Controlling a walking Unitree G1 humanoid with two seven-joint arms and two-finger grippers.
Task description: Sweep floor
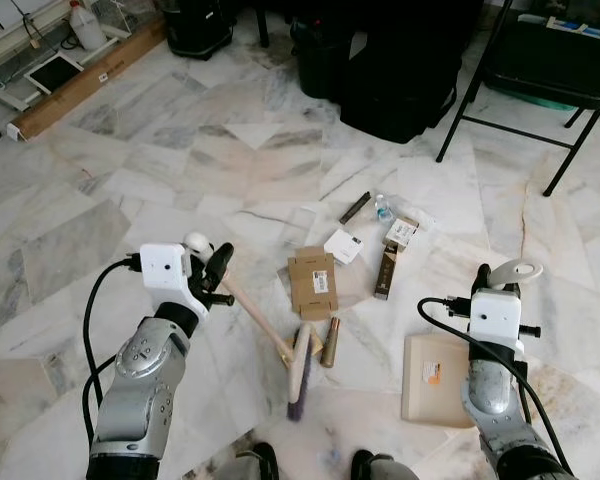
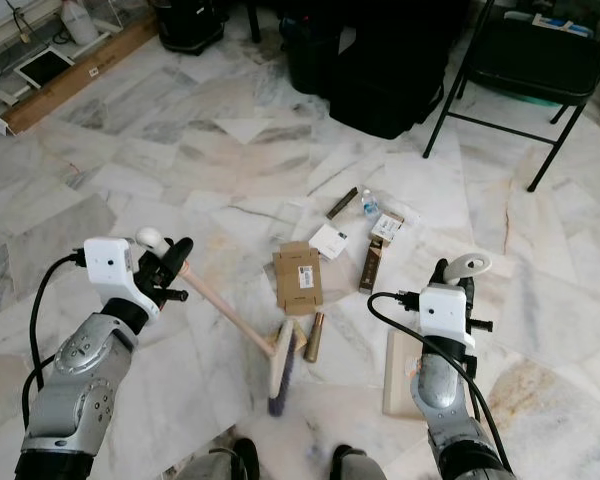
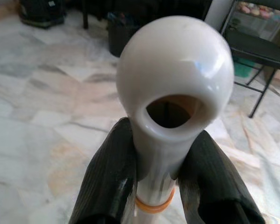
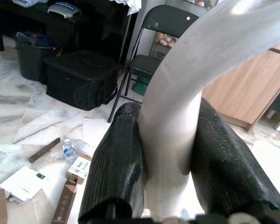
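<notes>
No lettering reads clearly anywhere: the flattened cardboard box (image 1: 311, 282) carries a white label with dark print too small to make out, and the white card (image 1: 343, 246) beside it shows only a tiny dark mark. The dustpan (image 1: 437, 379) has a small orange sticker, unreadable.

The floor (image 1: 180, 170) is polished white-and-grey marble in big tiles, veined with peach. Litter sits in a loose cluster mid-floor: a small water bottle (image 1: 383, 209), a dark brown stick-like strip (image 1: 355, 207), a small white carton (image 1: 401, 233), a long brown box (image 1: 385, 270) and a tan tube (image 1: 331, 342) lying just beside the broom head. At the far side stand a black folding chair (image 1: 540, 70), black cases (image 1: 400, 80) and a long wooden plank (image 1: 85, 80) along the left edge.

The broom (image 1: 280, 345) is long, pale wood handle slanting down from the left gripper (image 1: 218, 272) to a wooden head with purple bristles resting on the floor, just below the cardboard. Its white knob end, with a round hole, pokes above the black fingers (image 3: 109, 177), which are pinched tight on the handle's neck just above an orange ring.

The right gripper (image 1: 495, 285) squeezes the pale curved dustpan handle (image 4: 172, 140) between its fingers (image 4: 116, 172); the beige pan lies flat on the floor beside that arm.
</notes>
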